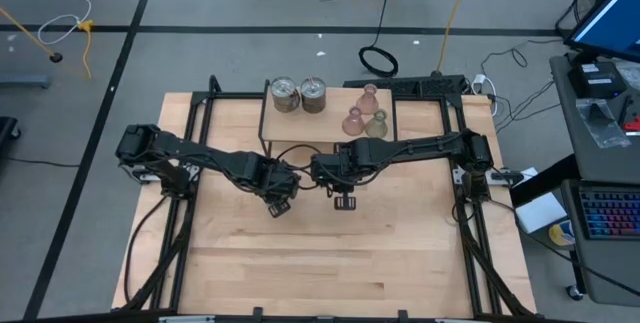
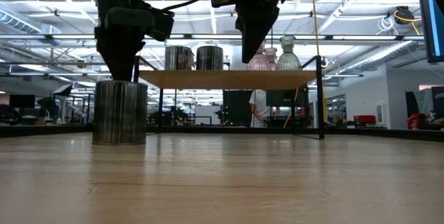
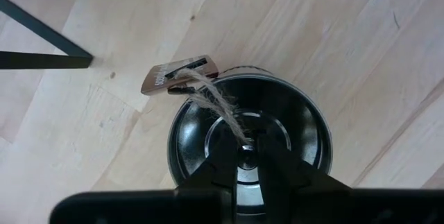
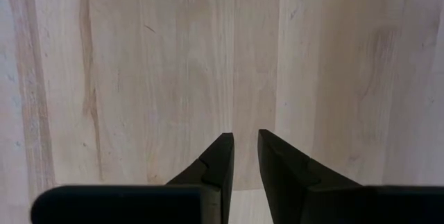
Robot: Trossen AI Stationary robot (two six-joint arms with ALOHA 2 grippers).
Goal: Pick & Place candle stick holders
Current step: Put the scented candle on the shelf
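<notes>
With the left end effector [image 3: 248,156] clenched on the centre post of the silver holder [image 3: 250,123] standing on the bench [image 1: 330,253] at about seven o'clock from the shelf [image 1: 330,128], lift straight up, slowly, keeping its tag [image 3: 180,75] clear.

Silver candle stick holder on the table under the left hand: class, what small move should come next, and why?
Probably a short straight lift. The left hand looks closed on the centre of the silver candle stick holder, which stands on the table, while two silver holders already sit on the raised shelf.
</notes>
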